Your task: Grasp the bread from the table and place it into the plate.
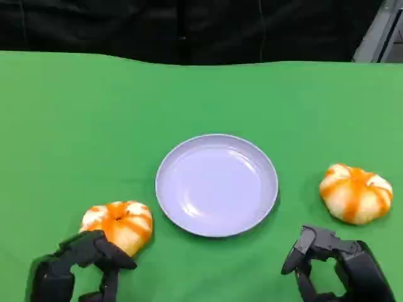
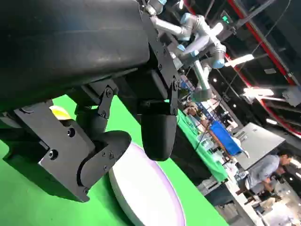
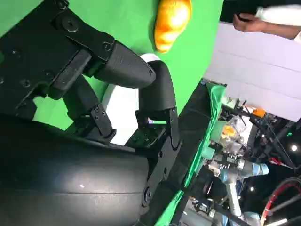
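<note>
Left hand (image 1: 79, 267) is seen low at the near left, fingers nearly closed with nothing held; its fingertips (image 1: 123, 261) sit just beside (possibly touching, can't be told) the near edge of the left bread roll (image 1: 118, 224). Right hand (image 1: 334, 264) is also nearly closed and empty, near right, with a clear gap to the right bread roll (image 1: 356, 192), which lies ahead and slightly outward of it. Plate (image 1: 261, 207) is centred between the two rolls, nothing in it.

Key relation: the left roll lies directly ahead of the left hand, so that pair is judged closest to a grasp. Both rolls are roundish (no long axis worth aligning to). From there the plate is reached by a short inward move to the right. Nothing is judged placed yet.
</note>
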